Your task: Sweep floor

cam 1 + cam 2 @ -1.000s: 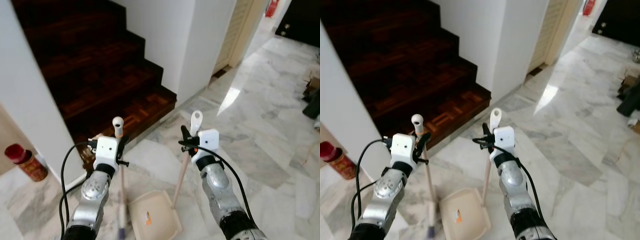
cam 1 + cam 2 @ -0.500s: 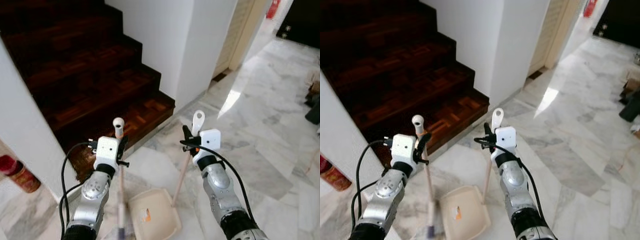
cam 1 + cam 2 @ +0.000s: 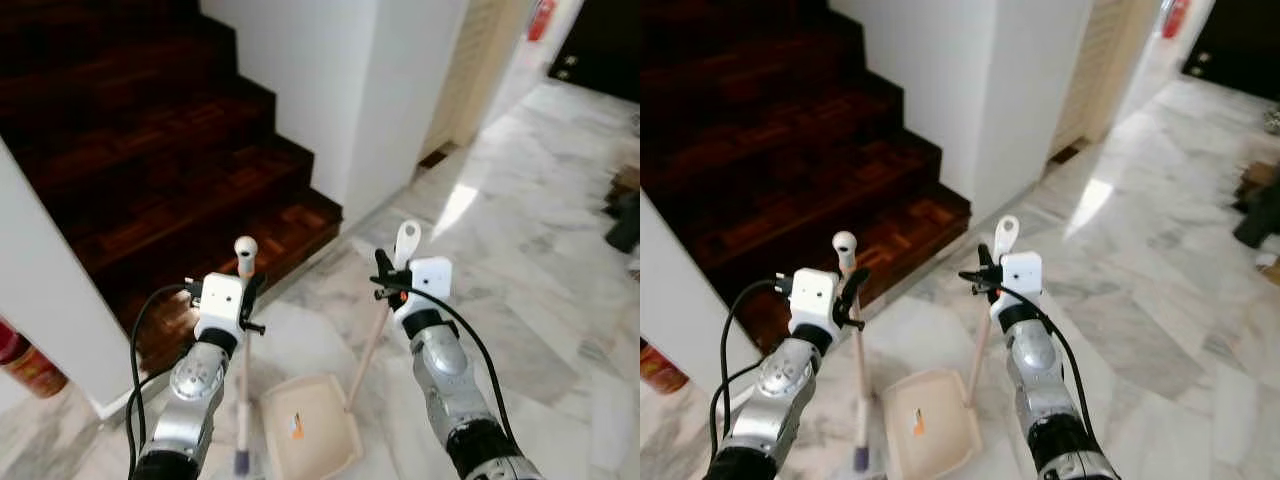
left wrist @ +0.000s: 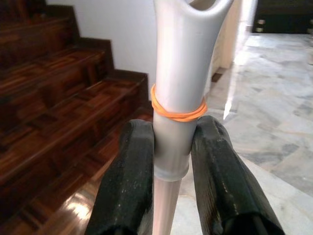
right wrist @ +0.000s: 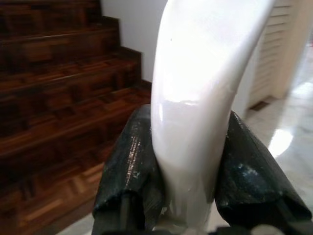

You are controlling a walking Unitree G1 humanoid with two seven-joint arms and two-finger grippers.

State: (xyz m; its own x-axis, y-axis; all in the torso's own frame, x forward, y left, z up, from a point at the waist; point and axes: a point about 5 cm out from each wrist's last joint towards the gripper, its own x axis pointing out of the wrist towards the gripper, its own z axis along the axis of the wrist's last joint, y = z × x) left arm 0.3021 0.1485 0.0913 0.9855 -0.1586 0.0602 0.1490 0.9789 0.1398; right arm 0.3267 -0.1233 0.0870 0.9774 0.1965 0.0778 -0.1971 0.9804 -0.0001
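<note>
Left gripper (image 3: pixel 247 292), lower left of centre in the head views: fingers (image 4: pixel 128 191) clamped on the broom handle (image 3: pixel 244 340) just below its rounded cap. Wrist view shows both black fingers pressed against the pale grey handle, w/ an orange rubber band (image 4: pixel 178 110) wrapped round the handle just above the finger tips. Handle runs approx. upright down to the broom head (image 3: pixel 240 462) at the bottom edge of the frame; head is blurred, purple-ish, resting on the marble floor (image 3: pixel 540 250).

Right gripper (image 3: pixel 385 280), right of centre: fingers (image 5: pixel 131 171) clamped on the dustpan handle (image 3: pixel 378 325) near its top, just below the white hang-loop end. Handle is tilted, lower end leaning toward the frame centre, and meets the dustpan (image 3: pixel 308 436) at its rear edge. Dustpan is cream, sits flat on the floor at bottom centre, between the two arms, just beside the broom head. Small orange label visible inside the pan; text too small to read.

Surroundings: dark wooden staircase (image 3: pixel 160 170) fills the upper left; white wall (image 3: pixel 340 90) stands at upper centre. Red cylindrical object (image 3: pixel 25 362) at the left edge, partly cut off by the frame. Dark items at the right edge, blurred.
</note>
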